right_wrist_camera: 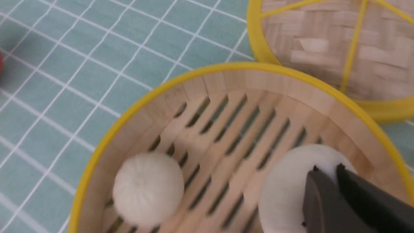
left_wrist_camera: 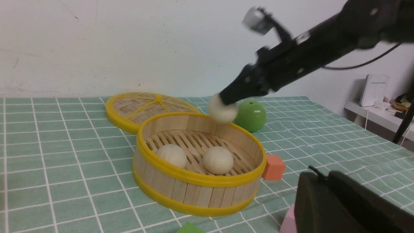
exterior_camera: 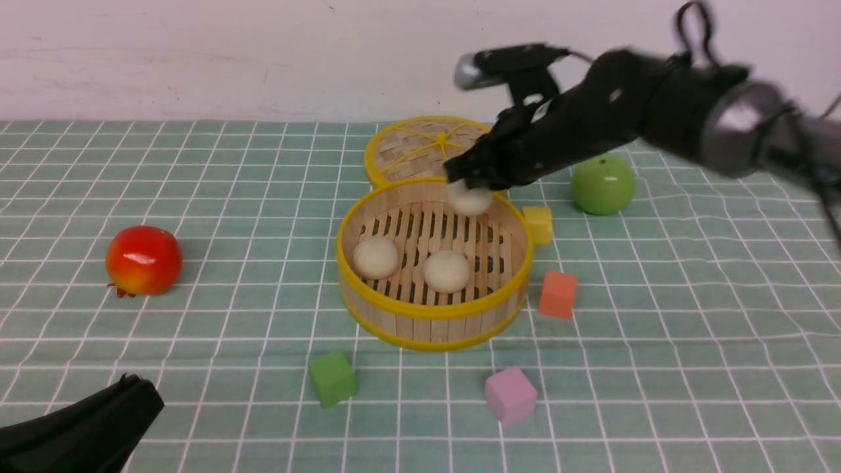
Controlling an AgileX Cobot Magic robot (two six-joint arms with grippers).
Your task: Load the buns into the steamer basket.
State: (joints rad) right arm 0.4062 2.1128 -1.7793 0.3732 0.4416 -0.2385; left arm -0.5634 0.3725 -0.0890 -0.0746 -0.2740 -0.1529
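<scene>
**Third bun held at the basket's far rim**

A round, smooth, cream third bun (exterior_camera: 470, 198) is clamped between the jaws of the right gripper (exterior_camera: 470, 180), just above the far wall of the steamer basket (exterior_camera: 430, 318). It appears to be clear of the slatted floor, though blur leaves contact with the wall unsure. On the pale wooden slats a left bun (exterior_camera: 376, 256) is seen near the left wall and a middle bun (exterior_camera: 447, 270) near the centre, the two set apart. Open floor is seen on the right side. A flat woven lid (exterior_camera: 414, 148) with yellow spokes lies just behind the yellow rim. A yellow cube (exterior_camera: 539, 223) is placed just beside the right rim, with an orange cube (exterior_camera: 558, 295) near it. The left gripper (exterior_camera: 85, 427) is seen low at the near edge, well apart from the basket; its jaws are shut.
</scene>
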